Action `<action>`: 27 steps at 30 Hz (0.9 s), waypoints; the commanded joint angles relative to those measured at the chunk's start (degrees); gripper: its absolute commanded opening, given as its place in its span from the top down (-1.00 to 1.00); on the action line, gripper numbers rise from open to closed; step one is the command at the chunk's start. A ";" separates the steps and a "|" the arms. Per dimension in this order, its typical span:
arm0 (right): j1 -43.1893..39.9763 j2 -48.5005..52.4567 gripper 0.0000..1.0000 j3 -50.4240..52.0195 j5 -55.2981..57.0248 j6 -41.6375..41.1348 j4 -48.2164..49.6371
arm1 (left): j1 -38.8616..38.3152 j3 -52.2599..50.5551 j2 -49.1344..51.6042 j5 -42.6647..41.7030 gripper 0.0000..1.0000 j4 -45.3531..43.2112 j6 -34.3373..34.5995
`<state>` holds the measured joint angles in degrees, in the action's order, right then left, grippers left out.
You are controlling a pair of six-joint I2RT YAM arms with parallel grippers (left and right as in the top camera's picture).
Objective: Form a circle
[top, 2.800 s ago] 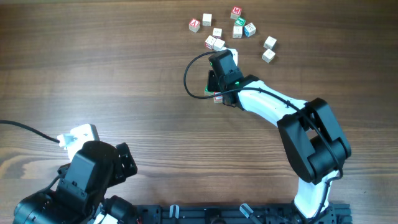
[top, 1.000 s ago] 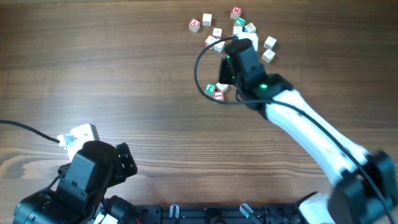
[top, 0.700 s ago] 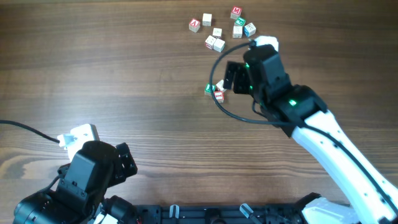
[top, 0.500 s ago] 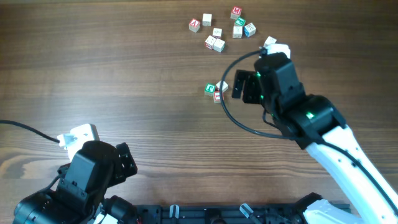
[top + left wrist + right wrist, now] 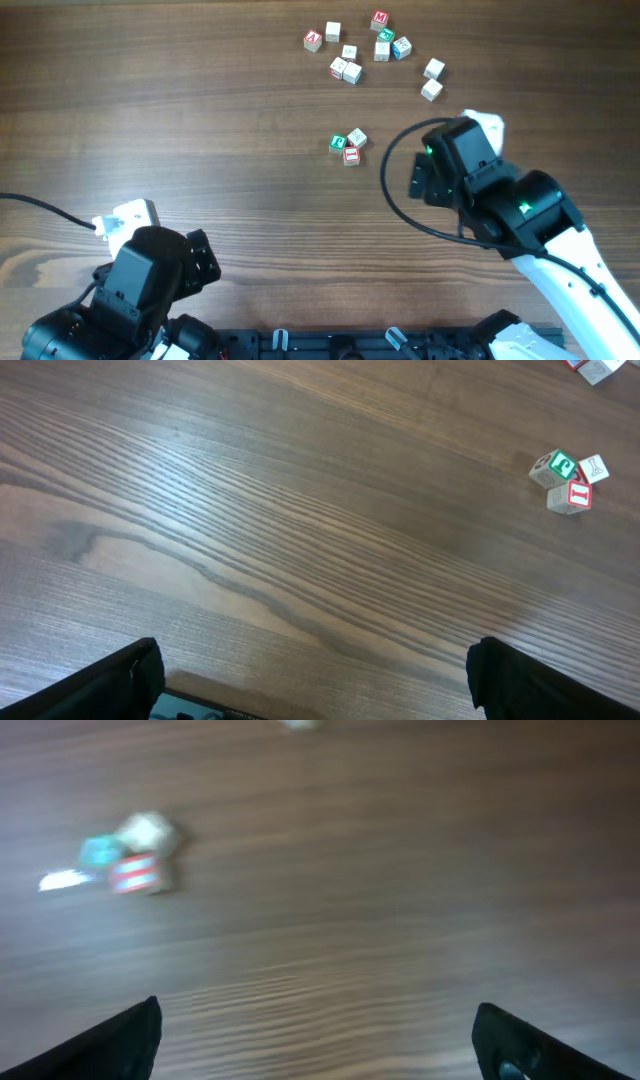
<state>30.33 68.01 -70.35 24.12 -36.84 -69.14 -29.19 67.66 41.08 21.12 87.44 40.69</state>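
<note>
Ahead-left of my right fingers point(image 5: 120, 1045), spread wide and empty, the circle point(image 5: 125, 855) is sitting as a three-cube clump (no ring yet); my left gripper point(image 5: 320, 680), also open, is hanging farther off.

A robotics lab bench: a wood-grain tabletop point(image 5: 150, 100) with two robot arms, the left arm point(image 5: 140, 290) at lower left and the right arm point(image 5: 520, 210) at lower right, a black rail point(image 5: 340, 346) along the bottom edge, a loose cable point(image 5: 40, 208), and a clump of letter cubes point(image 5: 347, 147) as props.
</note>
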 commanded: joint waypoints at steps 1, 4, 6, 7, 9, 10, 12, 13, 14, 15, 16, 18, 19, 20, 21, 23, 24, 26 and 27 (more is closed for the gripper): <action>-0.04 -1.88 -0.99 -0.85 15.28 -8.37 -2.51 | 0.07 -0.22 0.11 -0.07 -1.00 0.07 0.72; -0.72 -4.17 -0.99 -0.33 16.57 -9.97 -2.23 | 0.07 -0.22 0.11 -0.07 -1.00 0.07 0.72; -1.79 -6.73 -1.00 0.33 16.87 -12.83 -1.84 | 0.07 -0.22 0.11 -0.07 -1.00 0.07 0.72; -2.12 -8.31 -1.00 0.92 16.83 -13.07 -1.05 | 0.07 -0.22 0.11 -0.07 -1.00 0.07 0.72; -2.78 -11.10 -1.00 2.47 16.63 -10.64 1.51 | 0.07 -0.22 0.11 -0.07 -1.00 0.07 0.72; -3.63 -13.05 -1.00 3.80 15.72 -6.97 3.89 | 0.07 -0.22 0.11 -0.07 -1.00 0.07 0.72; -5.81 -16.37 -0.99 6.23 12.41 -0.07 8.33 | 0.07 -0.22 0.11 -0.07 -1.00 0.07 0.72; -7.63 -18.43 -1.00 7.91 9.49 4.26 11.06 | 0.07 -0.22 0.11 -0.07 -1.00 0.07 0.72; -9.73 -20.37 -1.00 9.51 6.45 7.98 13.55 | 0.07 -0.22 0.11 -0.07 -1.00 0.07 0.72; -12.02 -22.53 -1.00 11.17 3.37 11.28 15.96 | 0.07 -0.22 0.11 -0.07 -1.00 0.07 0.72; -14.16 -24.65 -1.00 12.72 0.35 13.77 17.88 | 0.07 -0.22 0.11 -0.07 -1.00 0.07 0.72; -18.23 -29.16 -1.00 15.82 -4.35 15.93 21.20 | 0.07 -0.22 0.11 -0.07 -1.00 0.07 0.72; -21.05 -32.89 -1.00 18.45 -4.98 15.76 23.80 | 0.07 -0.22 0.11 -0.07 -1.00 0.07 0.72; -22.14 -34.67 -0.99 19.67 -4.92 15.78 25.11 | 0.07 -0.22 0.11 -0.07 -1.00 0.07 0.72; -23.50 -37.13 -1.00 21.38 -4.90 15.82 26.69 | 0.07 -0.22 0.11 -0.07 -1.00 0.07 0.72; -25.99 -42.36 -0.99 25.16 -4.98 15.85 29.88 | 0.07 -0.22 0.11 -0.07 -1.00 0.07 0.72; -26.95 -44.94 -1.00 27.19 -5.31 15.89 31.41 | 0.07 -0.22 0.11 -0.07 -1.00 0.07 0.72; -28.76 -50.47 -0.99 32.15 -8.20 17.46 35.50 | 0.07 -0.22 0.11 -0.07 -1.00 0.07 0.72; -29.49 -52.68 -1.00 34.62 -10.95 19.15 38.29 | 0.07 -0.22 0.11 -0.07 -1.00 0.07 0.72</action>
<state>3.22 22.11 -42.59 20.64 -22.52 -35.73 -29.19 67.66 41.08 21.12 87.44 40.69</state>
